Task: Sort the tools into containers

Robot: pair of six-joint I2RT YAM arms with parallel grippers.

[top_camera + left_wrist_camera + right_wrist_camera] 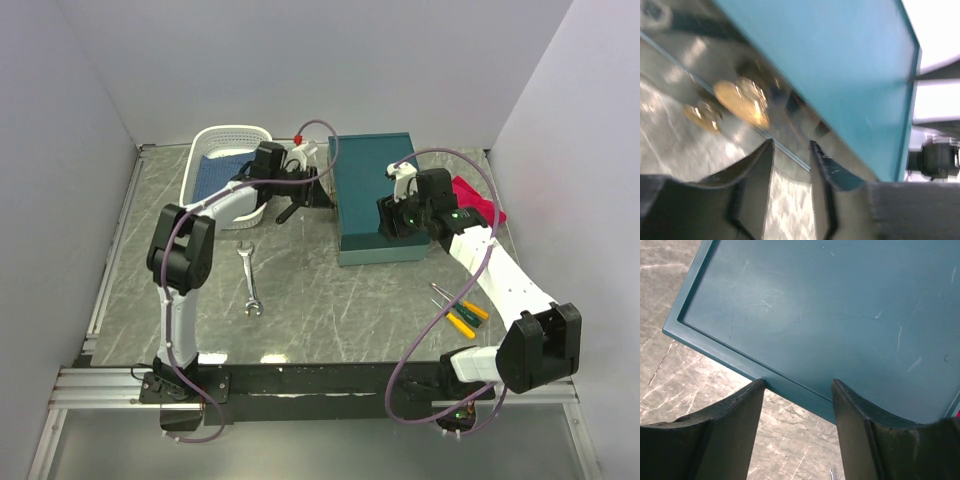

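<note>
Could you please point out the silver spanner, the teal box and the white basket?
silver spanner [249,280]: top external view, middle of its shaft.
teal box [372,185]: top external view, centre of its lid.
white basket [235,130]: top external view, far rim.

Grey table [330,300]: teal box [375,190], spanner [250,281], screwdrivers [461,313]

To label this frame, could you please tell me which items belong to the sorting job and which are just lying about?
Job: large teal metal box; silver open-ended spanner; yellow- and green-handled screwdrivers.
Lying about: white plastic basket; blue cloth inside it; red cloth.
</note>
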